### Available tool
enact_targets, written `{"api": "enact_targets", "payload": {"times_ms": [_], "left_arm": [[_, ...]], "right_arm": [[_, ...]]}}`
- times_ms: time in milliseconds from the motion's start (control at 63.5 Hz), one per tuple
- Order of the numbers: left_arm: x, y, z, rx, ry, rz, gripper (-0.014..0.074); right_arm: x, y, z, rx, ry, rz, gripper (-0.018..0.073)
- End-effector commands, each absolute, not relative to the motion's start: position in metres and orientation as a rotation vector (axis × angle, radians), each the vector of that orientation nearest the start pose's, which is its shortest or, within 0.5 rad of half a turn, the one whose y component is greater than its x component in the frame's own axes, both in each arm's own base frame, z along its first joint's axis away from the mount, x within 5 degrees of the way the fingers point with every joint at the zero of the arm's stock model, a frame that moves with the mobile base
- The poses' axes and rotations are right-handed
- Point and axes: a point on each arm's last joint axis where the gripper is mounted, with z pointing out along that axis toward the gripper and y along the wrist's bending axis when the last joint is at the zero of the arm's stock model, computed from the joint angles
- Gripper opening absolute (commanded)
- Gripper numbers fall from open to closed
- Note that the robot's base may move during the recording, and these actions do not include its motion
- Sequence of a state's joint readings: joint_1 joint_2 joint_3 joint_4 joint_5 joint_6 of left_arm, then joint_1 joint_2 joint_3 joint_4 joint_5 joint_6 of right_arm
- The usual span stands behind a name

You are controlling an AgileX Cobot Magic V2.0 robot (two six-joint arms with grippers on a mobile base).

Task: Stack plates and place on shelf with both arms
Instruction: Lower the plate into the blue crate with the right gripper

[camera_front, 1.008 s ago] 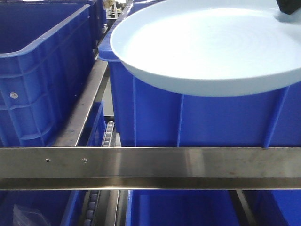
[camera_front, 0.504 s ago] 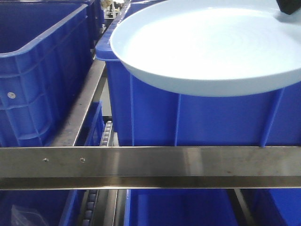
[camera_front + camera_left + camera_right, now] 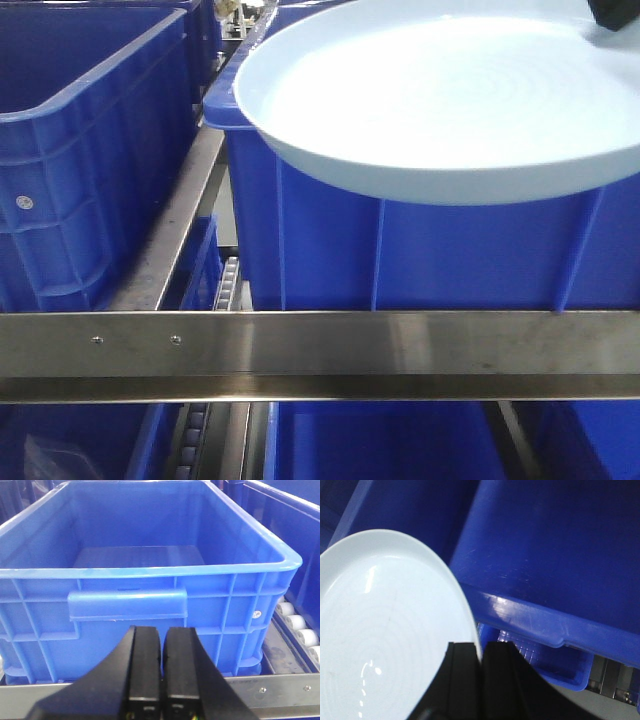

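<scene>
Brushed steel shelf (image 3: 400, 355): bears blue plastic crate (image 3: 420, 260).
Right pincer (image 3: 481, 654): grasps your pale round plate (image 3: 450, 100) above crate.
Left pincer (image 3: 162, 645): clenched, empty.

In the front view, the shelf (image 3: 400, 350) front rail, its two small screws (image 3: 96, 339), the left blue crate (image 3: 80, 180) and the right blue crate (image 3: 450, 265) all sit slightly further left than a second ago. The rail is also a touch higher. The right blue crate's near left corner now shows a little more beyond the left rim of the plate (image 3: 450, 100).
</scene>
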State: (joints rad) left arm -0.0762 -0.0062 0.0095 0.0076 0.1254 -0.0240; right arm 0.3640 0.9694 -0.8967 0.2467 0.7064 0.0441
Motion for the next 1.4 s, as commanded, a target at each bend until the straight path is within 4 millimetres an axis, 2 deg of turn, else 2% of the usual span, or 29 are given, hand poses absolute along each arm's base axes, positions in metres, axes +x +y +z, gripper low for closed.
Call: {"api": "enact_targets", "payload": {"times_ms": [0, 189, 362, 504, 835, 1260, 1386], "left_arm": [[0.056, -0.005, 0.2, 0.044, 1.53, -0.085, 0.0102], [0.056, -0.005, 0.2, 0.044, 1.53, -0.085, 0.0102], [0.056, -0.005, 0.2, 0.044, 1.53, -0.085, 0.0102], [0.056, -0.005, 0.2, 0.044, 1.53, -0.085, 0.0102], [0.056, -0.005, 0.2, 0.044, 1.53, -0.085, 0.0102], [0.056, -0.005, 0.2, 0.044, 1.53, -0.085, 0.0102], [0.056, -0.005, 0.2, 0.044, 1.53, -0.085, 0.0102]], "right_arm": [[0.175, 0.082, 0.364, -0.214, 2.16, 0.53, 0.0056], [0.18, 0.082, 0.371, -0.188, 2.069, 0.534, 0.0056], [0.187, 0.081, 0.385, -0.143, 1.908, 0.538, 0.0056], [0.199, 0.08, 0.396, -0.111, 1.851, 0.526, 0.0056], [0.26, 0.069, 0.415, -0.005, 1.859, 0.445, 0.0056], [0.349, 0.055, 0.396, 0.092, 1.925, 0.369, 0.0056], [0.372, 0.058, 0.389, 0.093, 1.94, 0.367, 0.0056]]}}
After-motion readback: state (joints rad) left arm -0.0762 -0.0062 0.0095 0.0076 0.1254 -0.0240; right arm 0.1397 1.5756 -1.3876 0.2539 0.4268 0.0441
